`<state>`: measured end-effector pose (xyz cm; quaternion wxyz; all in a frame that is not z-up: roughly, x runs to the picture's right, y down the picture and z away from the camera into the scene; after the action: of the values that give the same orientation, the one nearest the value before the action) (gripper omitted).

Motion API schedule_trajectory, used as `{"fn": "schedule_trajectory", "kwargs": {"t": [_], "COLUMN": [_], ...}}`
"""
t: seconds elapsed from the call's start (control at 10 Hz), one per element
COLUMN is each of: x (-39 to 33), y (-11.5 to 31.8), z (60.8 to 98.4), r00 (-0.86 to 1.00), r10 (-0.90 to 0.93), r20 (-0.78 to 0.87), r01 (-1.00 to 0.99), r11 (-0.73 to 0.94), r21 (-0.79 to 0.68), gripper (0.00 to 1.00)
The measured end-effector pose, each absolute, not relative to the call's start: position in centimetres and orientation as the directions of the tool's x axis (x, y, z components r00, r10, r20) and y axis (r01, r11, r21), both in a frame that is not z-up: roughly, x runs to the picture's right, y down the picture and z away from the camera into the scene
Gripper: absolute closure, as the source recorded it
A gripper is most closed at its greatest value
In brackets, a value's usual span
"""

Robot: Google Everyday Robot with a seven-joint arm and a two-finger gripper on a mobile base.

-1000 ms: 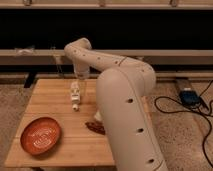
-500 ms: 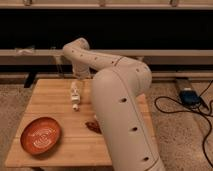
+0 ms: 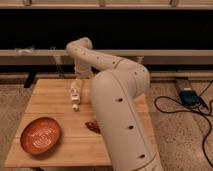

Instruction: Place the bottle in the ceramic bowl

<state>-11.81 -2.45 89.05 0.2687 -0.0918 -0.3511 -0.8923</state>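
Observation:
The bottle (image 3: pixel 75 95) is small and whitish and lies on the wooden table (image 3: pixel 50 102), its narrow cap pointing toward the front edge. My gripper (image 3: pixel 79 82) hangs at the end of the white arm directly over the bottle's far end; its jaws are open and I cannot tell if they touch the bottle. The ceramic bowl (image 3: pixel 40 135), reddish-orange with pale rings inside, sits empty at the table's front left corner, well away from the gripper.
A small dark reddish object (image 3: pixel 91 126) lies on the table, partly hidden by my large white arm link (image 3: pixel 122 110), which covers the table's right side. Dark shelving runs behind the table. A blue box (image 3: pixel 189 95) and black cables lie on the floor at right.
The arm has shifted slightly left and the wrist has turned a little, at about the same height. Bottle and bowl have not moved.

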Motion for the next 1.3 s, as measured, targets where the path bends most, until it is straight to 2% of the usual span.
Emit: {"fn": "schedule_trajectory", "kwargs": {"t": [0.6,1.3], "x": [-13.0,-18.5], "y": [-2.8,-4.3], "z": [90.1,92.0], "r00": [-0.73,-0.637], "r10": [-0.488,-0.56], "r20": [0.478,0.529], "r01": [0.683,0.769], "r11": [-0.495,-0.423], "r21": [0.537,0.479], "gripper": [0.2,0.2]}}
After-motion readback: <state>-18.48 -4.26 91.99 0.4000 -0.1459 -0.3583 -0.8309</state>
